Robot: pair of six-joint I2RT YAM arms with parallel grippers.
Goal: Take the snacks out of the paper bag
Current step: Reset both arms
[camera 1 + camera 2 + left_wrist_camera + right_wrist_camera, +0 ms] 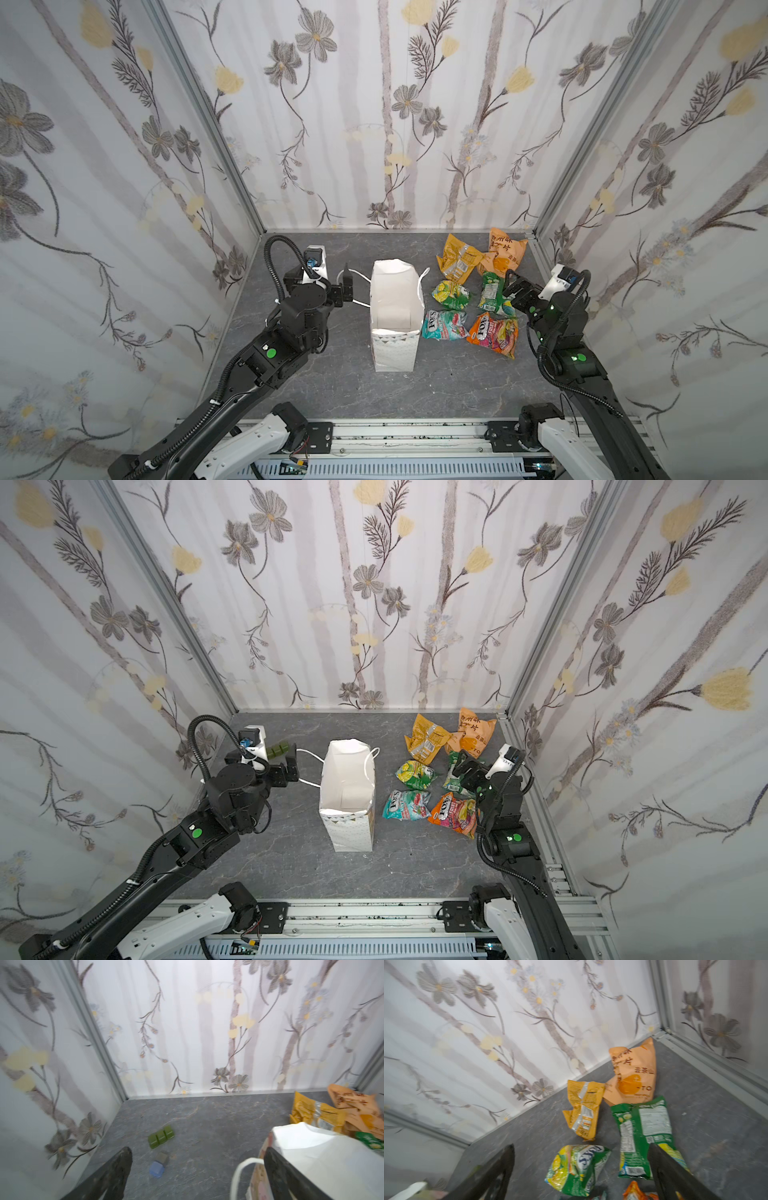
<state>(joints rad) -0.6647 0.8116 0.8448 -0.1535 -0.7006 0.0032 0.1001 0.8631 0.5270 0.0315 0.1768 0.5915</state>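
Now left hand (348, 286) beside paper bag (394, 345) — right hand (510, 289) over snacks (451, 294).

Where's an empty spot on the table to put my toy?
The widest bare patch is in front of the bag, up to the rail. Another lies behind the bag, up to the back wall. Right of the bag is crowded with snacks; blocks sit at the far left.

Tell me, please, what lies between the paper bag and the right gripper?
A crumpled green-and-yellow packet and a flatter green packet, in both top views.
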